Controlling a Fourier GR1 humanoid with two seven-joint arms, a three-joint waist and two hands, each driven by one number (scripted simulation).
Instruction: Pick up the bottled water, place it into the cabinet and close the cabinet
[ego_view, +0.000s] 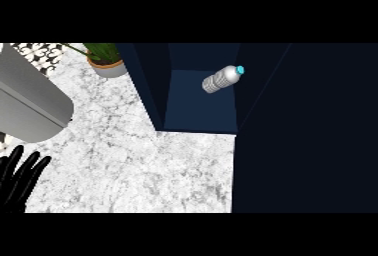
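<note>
Bottled water (223, 79) is lying on its side inside the cabinet (199, 107), on the blue inner floor. Its blue cap points up-right in the head view, toward the cabinet's right-hand wall, and the ribbed grey body angles down-left from it. You can see it sits toward the back of the cabinet floor, well apart from the front lip where the floor meets the table (148, 165).

Cabinet is open on the side facing you: the dark interior and both side walls show. A large dark panel (306, 130) fills everything right of the cabinet opening; can't tell from this view whether that's the door or the cabinet's outer side.

Left hand (18, 177) shows far left of the cabinet, at the lower left edge of the view, over the marble table. Its fingers are straight and spread, pointing up, holding nothing. Nothing is touching the bottle.

Right hand doesn't show anywhere in the view.

Left of the cabinet, at the back of the table, you have a potted plant (107, 62) just beside the cabinet's left wall. Further left of that, a big grey rounded object (29, 102) covers the table's upper left corner.
</note>
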